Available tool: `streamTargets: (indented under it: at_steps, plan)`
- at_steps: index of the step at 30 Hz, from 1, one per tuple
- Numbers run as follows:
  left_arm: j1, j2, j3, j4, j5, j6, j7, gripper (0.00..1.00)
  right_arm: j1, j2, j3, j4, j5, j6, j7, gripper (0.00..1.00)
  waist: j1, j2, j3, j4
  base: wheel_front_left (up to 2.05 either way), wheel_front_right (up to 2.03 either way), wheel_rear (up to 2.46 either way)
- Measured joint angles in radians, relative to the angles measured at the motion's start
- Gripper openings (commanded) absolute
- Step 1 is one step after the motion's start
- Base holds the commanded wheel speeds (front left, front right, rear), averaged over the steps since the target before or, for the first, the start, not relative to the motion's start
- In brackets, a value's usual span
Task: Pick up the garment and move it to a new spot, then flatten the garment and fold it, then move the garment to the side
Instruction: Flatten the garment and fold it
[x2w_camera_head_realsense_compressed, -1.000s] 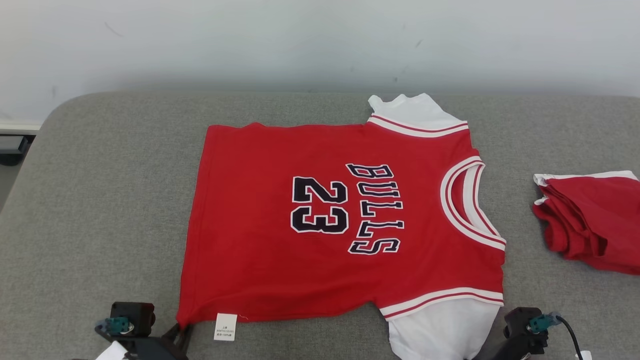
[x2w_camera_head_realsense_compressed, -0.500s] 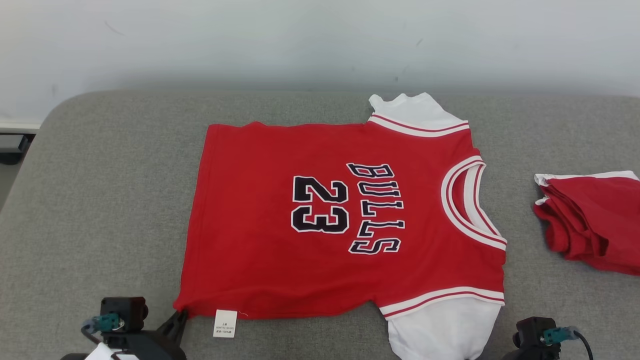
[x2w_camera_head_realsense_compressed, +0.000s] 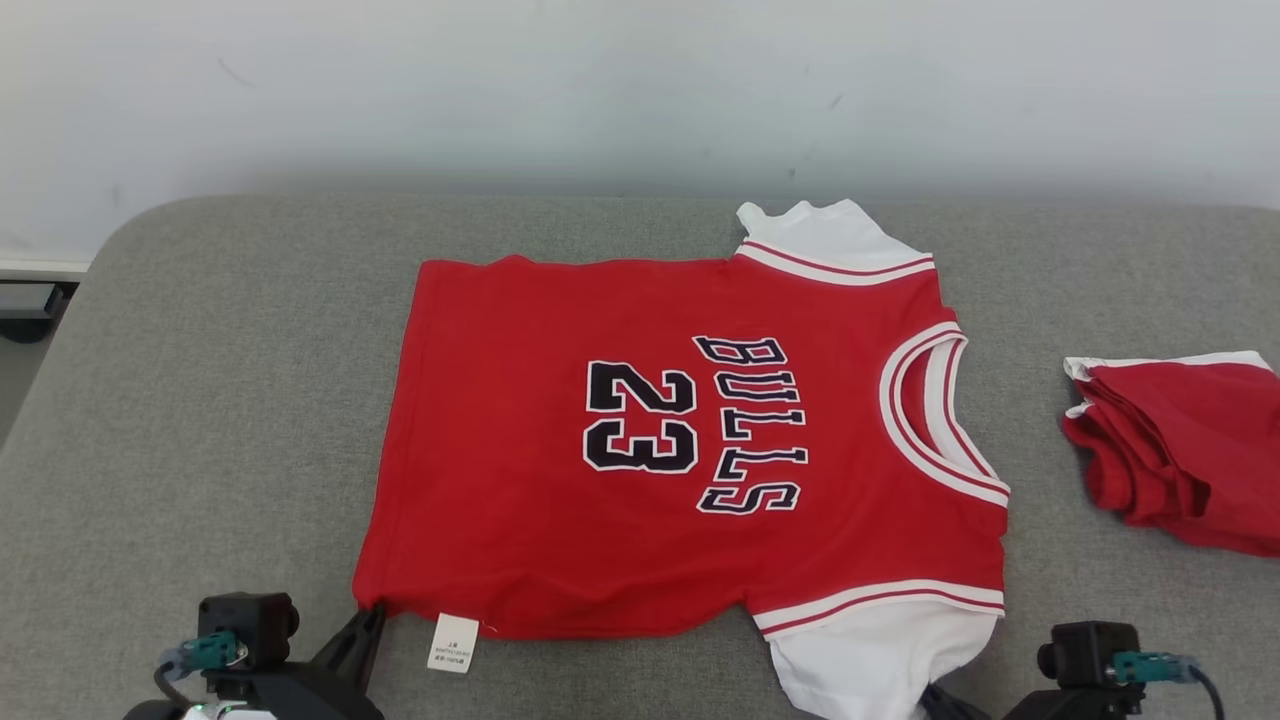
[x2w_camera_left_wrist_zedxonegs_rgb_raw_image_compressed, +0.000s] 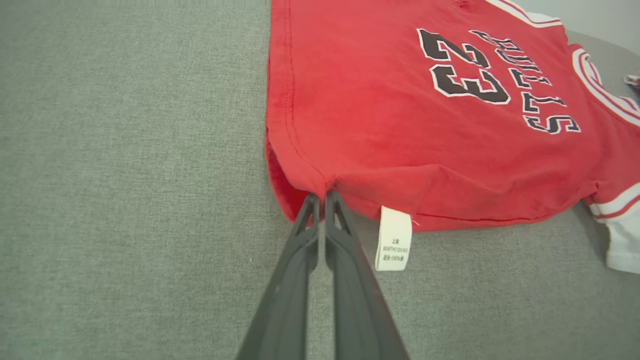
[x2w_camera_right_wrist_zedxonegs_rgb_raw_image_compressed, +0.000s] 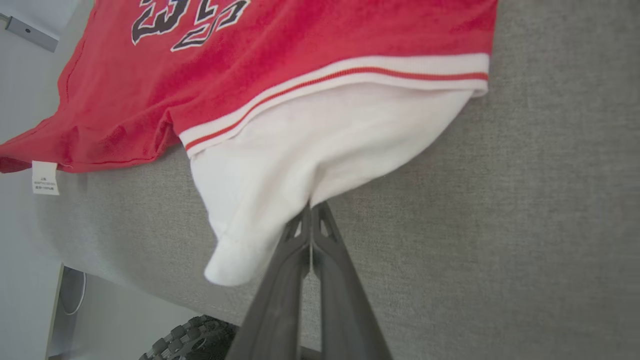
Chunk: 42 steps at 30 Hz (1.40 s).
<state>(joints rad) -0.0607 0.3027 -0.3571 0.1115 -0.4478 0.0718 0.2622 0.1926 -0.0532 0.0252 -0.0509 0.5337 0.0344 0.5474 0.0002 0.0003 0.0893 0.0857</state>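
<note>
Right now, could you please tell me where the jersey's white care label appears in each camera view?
Head view: care label at lower left, hanging off the near hem of the jersey.
Left wrist view: label near centre, just right of the left gripper.
Right wrist view: label at the far left edge.
Shared landmark: the white sleeve, to the label's right in all three.

Left gripper (x2w_camera_left_wrist_zedxonegs_rgb_raw_image_compressed: 321, 196), right gripper (x2w_camera_right_wrist_zedxonegs_rgb_raw_image_compressed: 310, 207): fingers (x2w_camera_left_wrist_zedxonegs_rgb_raw_image_compressed: 295, 260) pinched closed.
</note>
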Motion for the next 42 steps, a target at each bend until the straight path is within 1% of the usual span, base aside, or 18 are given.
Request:
streamTargets:
  at_steps: [7, 9, 15, 20, 21, 24, 29, 32, 33, 37, 42]
  plan:
    - [-0.009, 0.015, -0.002, -0.032, 0.009, -0.001, 0.0, 0.0, 0.017, -0.013, -0.048, -0.113, -0.006, -0.038, 0.016, 0.0, -0.0001, -0.0002, -0.001, -0.002, 0.0, 0.0, 0.0]
    - [-0.016, 0.017, -0.002, -0.034, 0.011, -0.001, 0.001, 0.0, 0.017, -0.013, -0.062, -0.142, -0.006, -0.055, 0.017, 0.0, -0.0002, -0.0001, 0.0, -0.005, 0.0, 0.0, 0.0]
    - [-0.05, 0.029, -0.005, -0.032, 0.038, -0.001, 0.015, 0.0, -0.007, -0.016, -0.099, -0.192, -0.007, -0.094, 0.026, 0.0, -0.0001, -0.0003, 0.003, -0.013, 0.0, 0.0, 0.0]
    - [-0.056, 0.032, -0.009, -0.029, 0.043, -0.001, 0.028, 0.0, -0.031, -0.015, -0.123, -0.234, -0.007, -0.107, 0.025, 0.0, -0.0003, -0.0003, 0.006, -0.015, 0.0, 0.0, 0.0]
    - [-0.059, 0.033, -0.009, -0.027, 0.044, -0.001, 0.03, 0.0, -0.039, -0.014, -0.129, -0.239, -0.007, -0.114, 0.025, 0.0, -0.0003, -0.0003, 0.006, -0.016, 0.0, 0.0, 0.0]
    - [-0.084, 0.039, -0.01, -0.021, 0.044, -0.002, 0.039, 0.0, -0.067, -0.014, -0.135, -0.247, -0.007, -0.119, 0.025, 0.0, -0.0003, -0.0003, 0.009, -0.016, 0.0, 0.0, 0.0]
    - [-0.133, 0.046, -0.016, -0.002, 0.045, -0.016, 0.063, 0.0, -0.119, -0.011, -0.129, -0.25, -0.008, -0.132, 0.026, 0.0, -0.0003, -0.0003, 0.015, -0.016, 0.0, 0.0, 0.0]
    - [-0.17, 0.046, -0.02, 0.016, 0.048, -0.021, 0.074, 0.0, -0.155, -0.011, -0.133, -0.248, -0.013, -0.134, 0.025, 0.0, -0.0002, -0.0002, 0.022, -0.017, 0.0, 0.0, 0.0]
    - [-0.195, 0.047, -0.02, 0.033, 0.052, -0.029, 0.085, 0.0, -0.169, -0.011, -0.134, -0.244, -0.025, -0.14, 0.025, 0.0, -0.0002, -0.0003, 0.026, -0.016, 0.0, 0.0, 0.0]
    - [-0.221, 0.052, -0.019, 0.05, 0.052, -0.038, 0.095, 0.0, -0.189, -0.011, -0.139, -0.24, -0.037, -0.142, 0.026, 0.0, -0.0002, -0.0003, 0.035, -0.018, 0.0, 0.0, 0.0]
    - [-0.283, 0.059, -0.023, 0.086, 0.055, -0.056, 0.116, 0.0, -0.252, -0.01, -0.132, -0.204, -0.048, -0.149, 0.041, 0.0, -0.0002, -0.0003, 0.055, -0.026, 0.0, 0.0, 0.0]
